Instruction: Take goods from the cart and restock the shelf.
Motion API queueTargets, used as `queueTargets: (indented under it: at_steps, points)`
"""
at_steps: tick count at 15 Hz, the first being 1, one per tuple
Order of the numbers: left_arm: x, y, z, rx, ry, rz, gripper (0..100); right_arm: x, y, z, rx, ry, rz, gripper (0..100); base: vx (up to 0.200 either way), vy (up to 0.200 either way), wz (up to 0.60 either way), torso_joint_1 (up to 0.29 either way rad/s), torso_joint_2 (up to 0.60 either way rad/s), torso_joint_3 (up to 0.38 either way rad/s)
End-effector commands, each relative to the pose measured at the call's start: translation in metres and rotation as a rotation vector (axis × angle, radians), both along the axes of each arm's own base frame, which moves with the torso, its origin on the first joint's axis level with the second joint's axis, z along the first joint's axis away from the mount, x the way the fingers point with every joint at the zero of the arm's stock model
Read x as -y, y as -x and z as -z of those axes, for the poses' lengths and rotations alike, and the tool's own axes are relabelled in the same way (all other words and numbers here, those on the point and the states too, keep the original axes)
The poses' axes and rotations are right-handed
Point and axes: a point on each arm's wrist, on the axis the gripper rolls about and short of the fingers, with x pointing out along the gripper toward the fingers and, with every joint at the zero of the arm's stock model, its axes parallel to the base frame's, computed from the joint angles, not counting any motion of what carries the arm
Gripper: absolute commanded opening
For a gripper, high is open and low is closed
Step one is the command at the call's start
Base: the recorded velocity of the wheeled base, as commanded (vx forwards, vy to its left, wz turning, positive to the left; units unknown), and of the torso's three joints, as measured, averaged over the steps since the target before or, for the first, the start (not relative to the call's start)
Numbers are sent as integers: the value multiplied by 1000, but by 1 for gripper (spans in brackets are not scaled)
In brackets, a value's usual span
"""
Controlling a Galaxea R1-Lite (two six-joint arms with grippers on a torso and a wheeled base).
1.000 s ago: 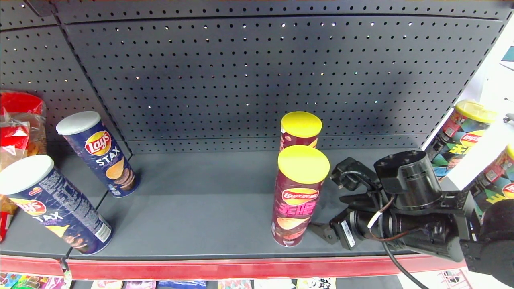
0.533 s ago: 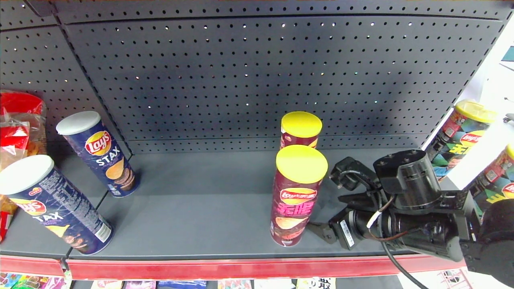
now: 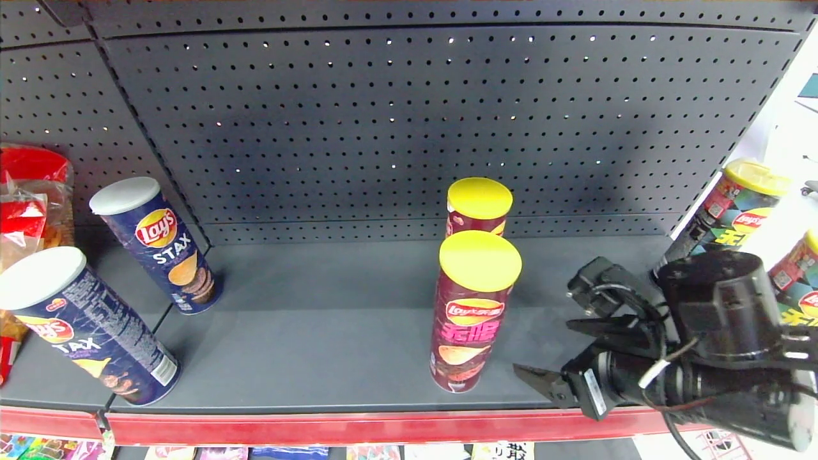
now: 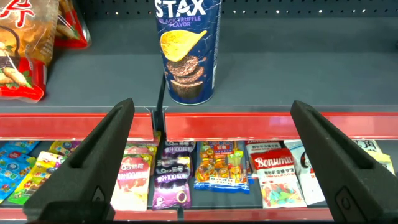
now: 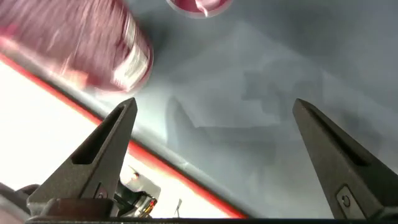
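Two maroon chip cans with yellow lids stand upright on the grey shelf [image 3: 332, 332], the front can [image 3: 473, 313] directly before the rear can [image 3: 478, 207]. My right gripper [image 3: 551, 350] hovers open just right of the front can, apart from it and holding nothing. In the right wrist view the open right gripper [image 5: 213, 106] faces the shelf board, with the front can [image 5: 93, 43] blurred off to one side. My left gripper [image 4: 212, 104] is open and empty before the red shelf edge [image 4: 249, 124], facing a blue chip can [image 4: 186, 50].
Two blue cans with white lids [image 3: 156, 246] [image 3: 83, 326] stand at the shelf's left, beside snack bags [image 3: 25, 204]. More yellow-lidded cans [image 3: 741, 204] show at the far right. Candy packets [image 4: 217, 171] fill the lower shelf. Bare shelf lies between the blue and maroon cans.
My right gripper has drawn back to the right, away from the front maroon can. The can stays upright where it was set.
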Motion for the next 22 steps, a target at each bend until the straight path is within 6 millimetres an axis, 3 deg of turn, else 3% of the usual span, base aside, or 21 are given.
queueTargets:
  at_steps: [1,2,6,7,9,11,15,18,22]
  points:
    - [0,0,0,-1,0,-1,100,36,47,-13,90,-64,-12,100,0,0,0,0,0,0]
    - [0,0,0,-1,0,-1,100,61,79,-6,138,-86,-38,100,0,0,0,0,0,0]
    - [0,0,0,-1,0,-1,100,106,135,9,233,-161,-28,100,0,0,0,0,0,0]
    - [0,0,0,-1,0,-1,100,123,158,20,240,-172,-6,100,0,0,0,0,0,0]
    - [0,0,0,-1,0,-1,100,137,185,34,272,-225,36,100,0,0,0,0,0,0]
    - [0,0,0,-1,0,-1,100,138,203,47,329,-246,159,100,0,0,0,0,0,0]
    - [0,0,0,-1,0,-1,100,138,201,57,388,-246,291,100,0,0,0,0,0,0]
    - [0,0,0,-1,0,-1,100,138,201,56,366,-340,445,100,0,0,0,0,0,0]
    - [0,0,0,-1,0,-1,100,134,207,59,474,-292,473,100,0,0,0,0,0,0]
